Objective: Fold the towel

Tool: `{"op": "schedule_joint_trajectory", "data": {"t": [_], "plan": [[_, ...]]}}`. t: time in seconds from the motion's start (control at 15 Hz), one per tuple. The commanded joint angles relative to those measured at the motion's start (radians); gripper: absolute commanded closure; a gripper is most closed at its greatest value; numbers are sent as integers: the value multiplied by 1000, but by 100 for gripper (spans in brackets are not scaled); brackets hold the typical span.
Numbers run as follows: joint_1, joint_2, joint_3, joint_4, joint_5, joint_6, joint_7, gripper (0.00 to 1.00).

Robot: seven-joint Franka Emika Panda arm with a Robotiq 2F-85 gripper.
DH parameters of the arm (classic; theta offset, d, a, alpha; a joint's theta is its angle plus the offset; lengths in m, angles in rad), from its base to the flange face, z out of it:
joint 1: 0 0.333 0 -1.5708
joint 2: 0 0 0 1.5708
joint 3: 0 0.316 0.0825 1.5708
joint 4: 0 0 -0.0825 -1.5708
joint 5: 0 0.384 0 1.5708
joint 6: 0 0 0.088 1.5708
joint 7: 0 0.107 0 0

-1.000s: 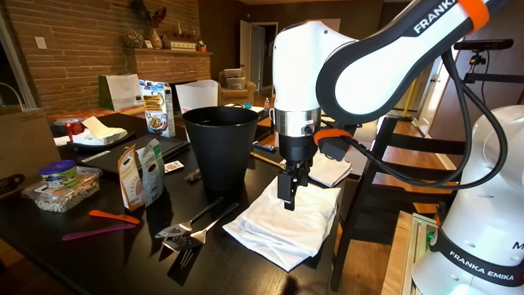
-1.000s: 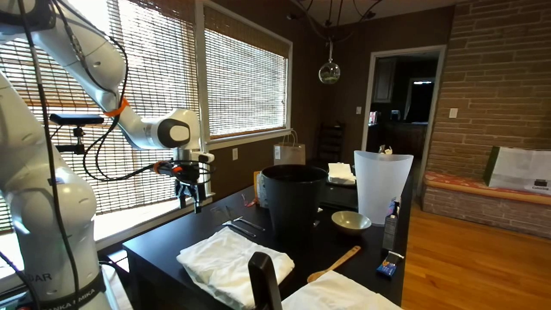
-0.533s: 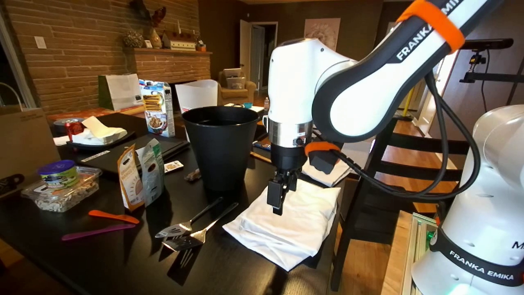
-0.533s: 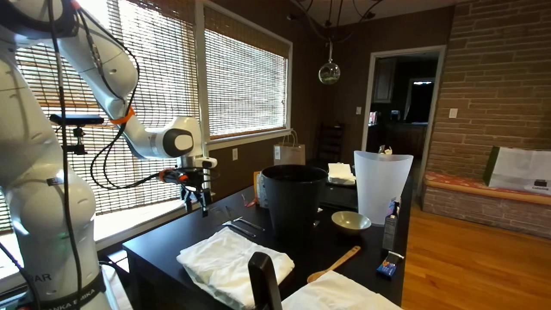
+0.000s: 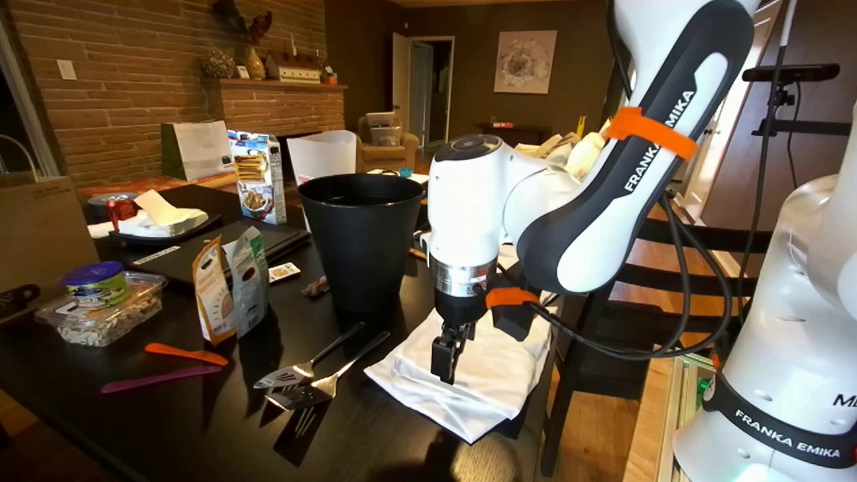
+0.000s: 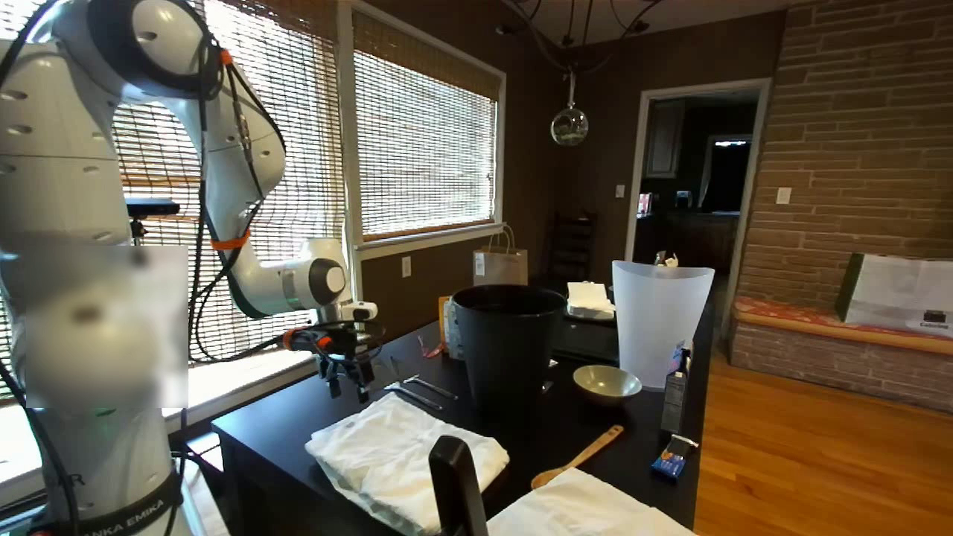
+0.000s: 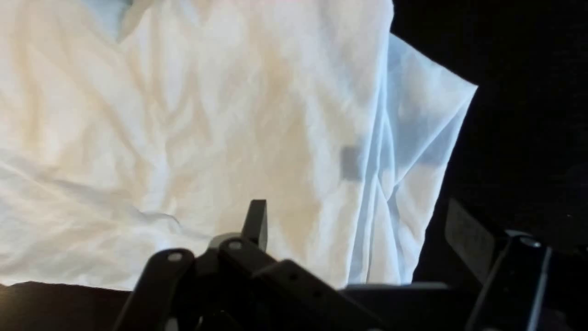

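Dark table (image 5: pixel 375 435), home rm. In an exterior view: stone wall (image 5: pixel 134 87) far L; towel (image 5: pixel 499 368) wrinkled & layered on table's near R part, close to R edge; bucket (image 5: pixel 361 248) far L of it, metal spatulas (image 5: pixel 304 396) L, w/ dark tabletop showing btwn them & towel, more toward near side. In an exterior view: windows (image 6: pixel 424 141) w/ blinds L, wood floor (image 6: pixel 804 447) R, chair (image 6: pixel 458 484) at near side hiding part of towel. Gripper (image 7: pixel 360 225) hovers over towel's edge, fingers wide apart; wrist view: L finger above towel, R one past its edge.
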Motion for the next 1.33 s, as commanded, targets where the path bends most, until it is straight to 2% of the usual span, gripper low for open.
{"op": "schedule_joint_trajectory", "data": {"t": [0.0, 0.53, 0.87, 0.93, 1.0, 1.13, 1.27], "plan": [[-4, 121, -10, 61, -124, 33, 152, 0], [38, 286, -59, 177, -280, 41, 317, 0], [71, 347, -75, 224, -327, 49, 374, 0], [76, 357, -77, 231, -326, 45, 375, 7], [82, 362, -79, 235, -327, 43, 380, 28], [84, 369, -77, 238, -310, 32, 375, 32], [85, 367, -75, 240, -300, 20, 367, 46]]}}
